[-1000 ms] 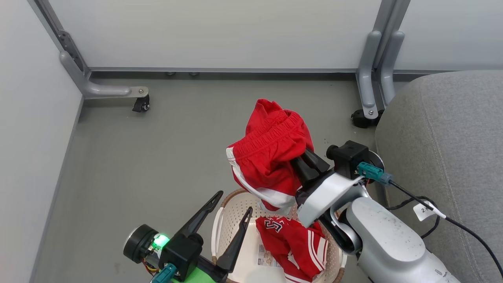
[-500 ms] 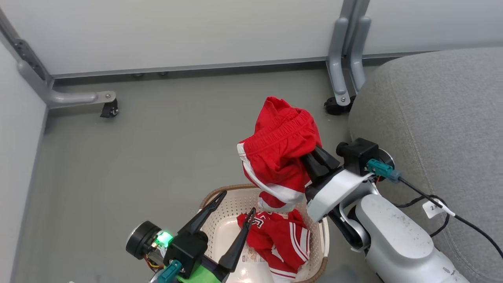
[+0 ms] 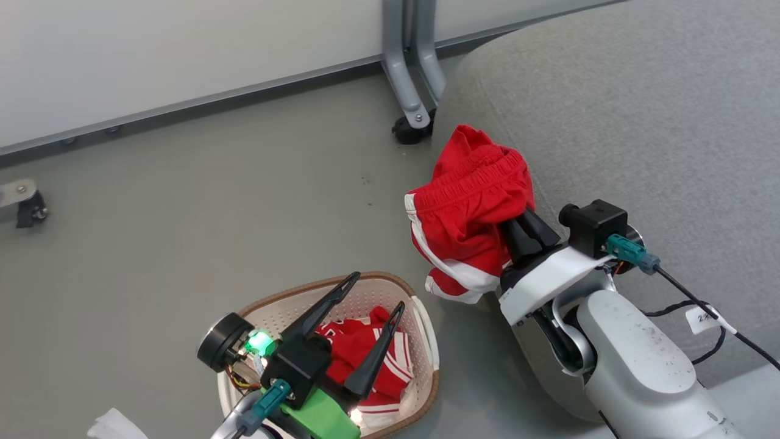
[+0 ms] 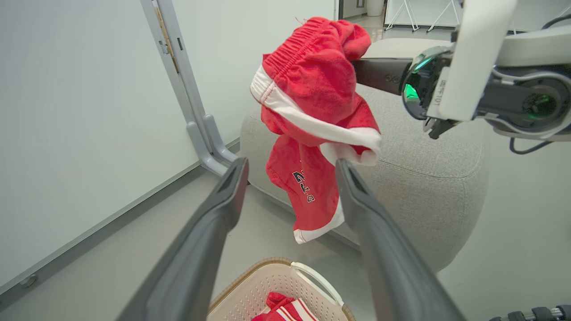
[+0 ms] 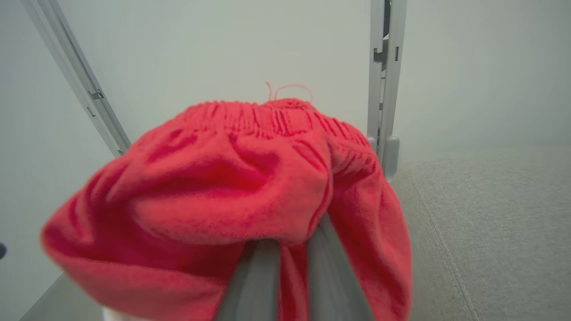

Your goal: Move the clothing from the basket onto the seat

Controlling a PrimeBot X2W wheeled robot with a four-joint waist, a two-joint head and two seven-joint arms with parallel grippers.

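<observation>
My right gripper (image 3: pixel 518 228) is shut on the red shorts (image 3: pixel 469 201), which hang bunched over its fingertips in the air, right at the left edge of the grey seat (image 3: pixel 640 122). The left wrist view shows the shorts (image 4: pixel 312 89) dangling in front of the seat (image 4: pixel 424 178), lettering on the lower leg. In the right wrist view the shorts (image 5: pixel 232 187) drape over both fingers (image 5: pixel 258 276). A red jersey (image 3: pixel 365 360) lies in the cream basket (image 3: pixel 292 299) on the floor. My left gripper (image 3: pixel 378 291) stands open above it, holding nothing.
A grey partition post with a caster foot (image 3: pixel 408 131) stands on the floor beside the seat's far corner. Another caster (image 3: pixel 27 210) sits at the far left. White wall panels close off the back. A black cable with a tag (image 3: pixel 701 317) trails from my right wrist.
The head camera has turned right, shifting the whole picture. My right gripper has carried the shorts from above the basket across to the seat's edge. The left gripper stays open over the basket.
</observation>
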